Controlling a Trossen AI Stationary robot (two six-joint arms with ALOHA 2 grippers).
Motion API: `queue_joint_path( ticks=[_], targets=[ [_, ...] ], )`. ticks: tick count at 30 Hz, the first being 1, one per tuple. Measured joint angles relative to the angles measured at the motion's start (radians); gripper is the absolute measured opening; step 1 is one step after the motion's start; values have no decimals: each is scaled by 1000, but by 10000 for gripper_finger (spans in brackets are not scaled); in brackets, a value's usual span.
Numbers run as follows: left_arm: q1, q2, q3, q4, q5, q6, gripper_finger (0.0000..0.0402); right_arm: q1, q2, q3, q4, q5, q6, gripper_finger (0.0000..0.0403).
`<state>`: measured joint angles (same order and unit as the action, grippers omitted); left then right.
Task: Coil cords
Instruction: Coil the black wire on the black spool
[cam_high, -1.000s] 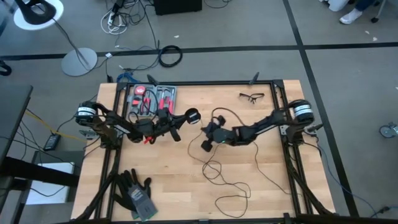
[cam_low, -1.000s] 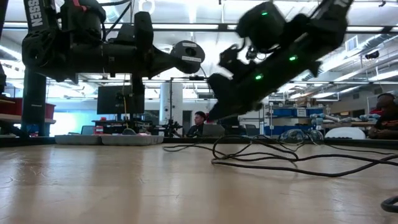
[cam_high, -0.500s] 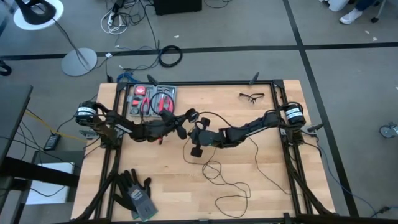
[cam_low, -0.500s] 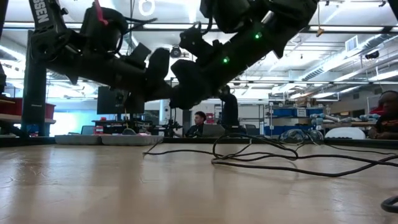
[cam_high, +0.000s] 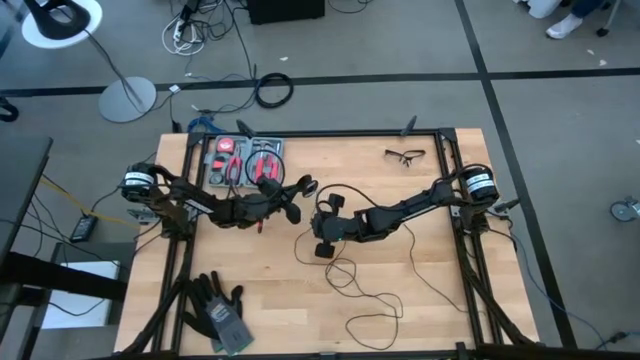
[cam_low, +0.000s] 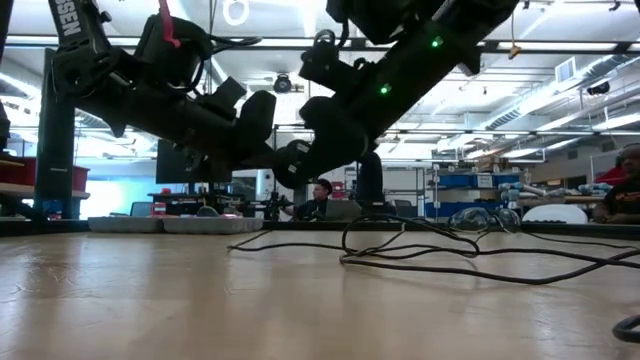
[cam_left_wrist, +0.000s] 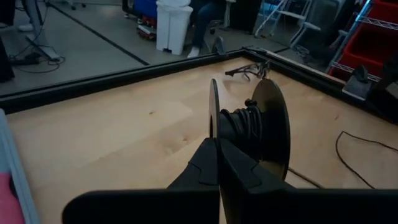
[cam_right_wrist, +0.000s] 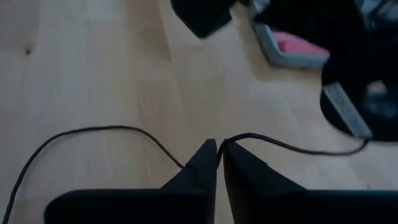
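Mid-table, my left gripper (cam_left_wrist: 217, 163), fingers pressed onto the rim of the black disc-shaped spool (cam_left_wrist: 252, 132), faces my right gripper (cam_right_wrist: 217, 163), just opening around the thin black cord (cam_high: 372, 292) trailing loose across the wooden table (cam_high: 440, 300); I should feed each wrap taut.

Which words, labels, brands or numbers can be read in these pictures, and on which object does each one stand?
"SSEN": white letters on the dark robot arm at the upper left of the low view; the start of the word is cut off by the picture's edge.
The tool tray may carry printing, but it is too small to read.
No other text can be read in any view.
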<state>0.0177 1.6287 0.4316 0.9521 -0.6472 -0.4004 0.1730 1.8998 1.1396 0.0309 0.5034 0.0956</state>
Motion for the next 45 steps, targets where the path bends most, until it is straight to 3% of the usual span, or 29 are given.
queue_joint_path(
  ticks=[6, 10, 13, 21, 30, 38, 45],
  targets=[
    [0, 0, -30, 121, -15, 1, 0, 33, -37, -60, -27, 13, 80, 51],
    [0, 0, -78, 245, -15, 3, 0, 60, -49, -148, 59, 81, 153, 54],
    [-3, 0, -113, 317, -15, 3, 0, 74, -49, -243, 233, 112, 203, 53],
    [-43, 0, -142, 454, -15, 61, 0, 36, -38, -505, 892, 187, 278, 59],
    [-51, 0, -138, 479, -15, 83, 0, -63, -37, -498, 933, 45, 252, 103],
    [-51, 0, -128, 496, -15, 101, 0, -88, -37, -488, 955, 41, 209, 148],
    [-51, 0, -76, 494, -14, 165, 0, -118, -37, -488, 955, 24, 209, 155]
  ],
)
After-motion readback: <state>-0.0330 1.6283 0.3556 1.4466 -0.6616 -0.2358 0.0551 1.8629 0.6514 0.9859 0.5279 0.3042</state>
